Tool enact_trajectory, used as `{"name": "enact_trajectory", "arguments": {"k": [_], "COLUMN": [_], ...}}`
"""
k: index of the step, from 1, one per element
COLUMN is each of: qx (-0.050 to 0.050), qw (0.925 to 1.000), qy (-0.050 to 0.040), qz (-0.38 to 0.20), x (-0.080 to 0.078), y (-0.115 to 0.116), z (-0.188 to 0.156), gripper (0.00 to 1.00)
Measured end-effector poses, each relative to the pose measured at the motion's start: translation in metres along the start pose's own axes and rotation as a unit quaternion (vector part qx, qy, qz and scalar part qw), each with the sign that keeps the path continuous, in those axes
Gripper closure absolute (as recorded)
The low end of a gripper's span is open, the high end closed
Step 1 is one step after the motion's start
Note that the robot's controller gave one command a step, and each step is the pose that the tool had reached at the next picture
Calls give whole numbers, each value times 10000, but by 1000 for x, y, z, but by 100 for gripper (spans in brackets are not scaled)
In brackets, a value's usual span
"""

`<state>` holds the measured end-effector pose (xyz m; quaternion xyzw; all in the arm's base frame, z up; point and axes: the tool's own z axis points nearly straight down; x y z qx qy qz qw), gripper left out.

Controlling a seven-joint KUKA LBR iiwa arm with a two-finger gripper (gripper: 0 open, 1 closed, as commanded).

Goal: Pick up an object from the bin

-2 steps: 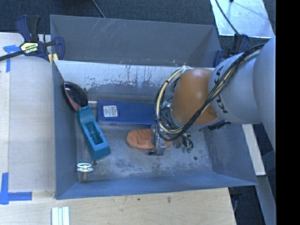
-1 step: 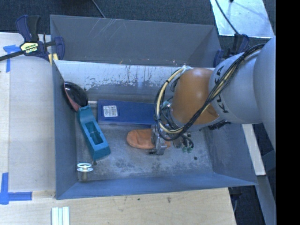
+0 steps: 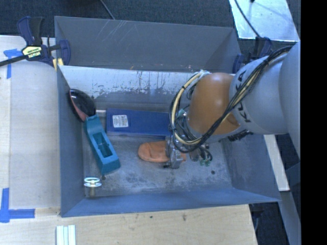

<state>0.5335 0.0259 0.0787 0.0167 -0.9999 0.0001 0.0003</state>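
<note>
We see the gripper (image 3: 174, 160) low in the bin (image 3: 153, 202), near the middle of the floor, its tip at the right end of a flat orange-brown oval thing (image 3: 152, 151). The tip touches or overlaps that end, but the wrist's orange cover (image 3: 212, 103) and its cables crowd the spot. We cannot tell whether the gripper is open or closed, or whether the oval thing is caught in it.

The oval thing lies lengthwise across the floor. Just behind it a dark blue box with a white label (image 3: 139, 123) lies along the foot of the back wall, its right end hidden under the arm. The gap between box and oval is narrow. To the left, a lighter blue trough-shaped block (image 3: 103, 146) lies slanted, its upper end near a dark spoon (image 3: 82, 104) leaning in the back left corner. A small metal ring-like piece (image 3: 92, 182) sits by the front left corner, close to the wall.

Bare floor runs along the front of the oval thing. More lies to the gripper's right, reaching to the right wall, with a few small specks on it
</note>
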Motion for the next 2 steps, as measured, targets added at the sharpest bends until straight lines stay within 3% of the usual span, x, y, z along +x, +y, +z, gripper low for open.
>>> {"name": "enact_trajectory", "arguments": {"k": [2], "qx": [-1], "qw": [10000], "qy": [-22], "qz": [-1], "x": [-1], "y": [0], "z": [-31], "gripper": [100]}}
